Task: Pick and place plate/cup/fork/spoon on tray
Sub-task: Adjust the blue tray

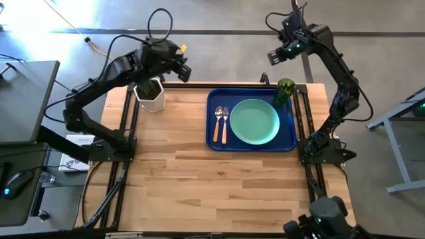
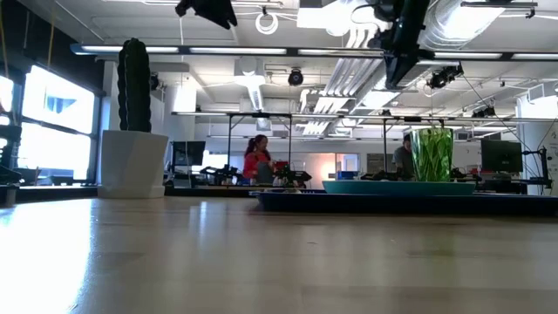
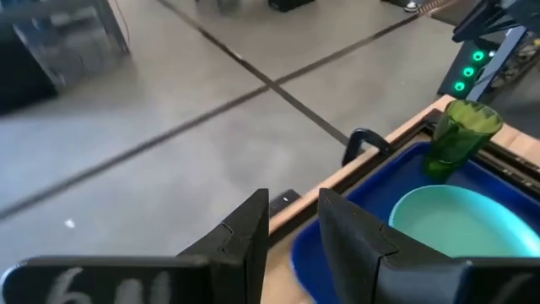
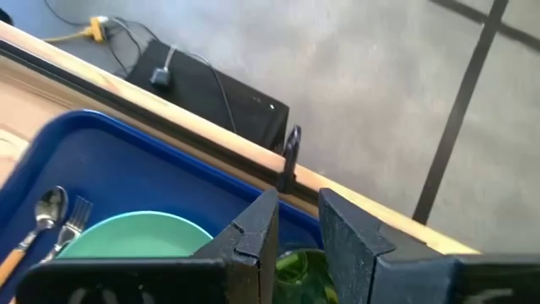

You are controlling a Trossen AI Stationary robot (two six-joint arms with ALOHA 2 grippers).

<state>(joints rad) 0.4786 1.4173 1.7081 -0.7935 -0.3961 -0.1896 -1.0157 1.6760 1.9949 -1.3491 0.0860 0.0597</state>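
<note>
Dark-blue tray (image 1: 252,142) on pale, striped wooden table (image 1: 212,192). Plain mint-green plate (image 1: 255,121) — no pattern. Translucent dark-green cup (image 1: 285,91). Spoon (image 1: 217,123) and fork (image 1: 224,123) — silver metal heads, light orange-wood handles. Green cactus (image 2: 134,85) in white pot (image 2: 132,164). Both arms dark.

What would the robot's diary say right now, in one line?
plate, cup, fork, spoon: on tray | left end effector: raised, empty | right end effector: above cup
</note>
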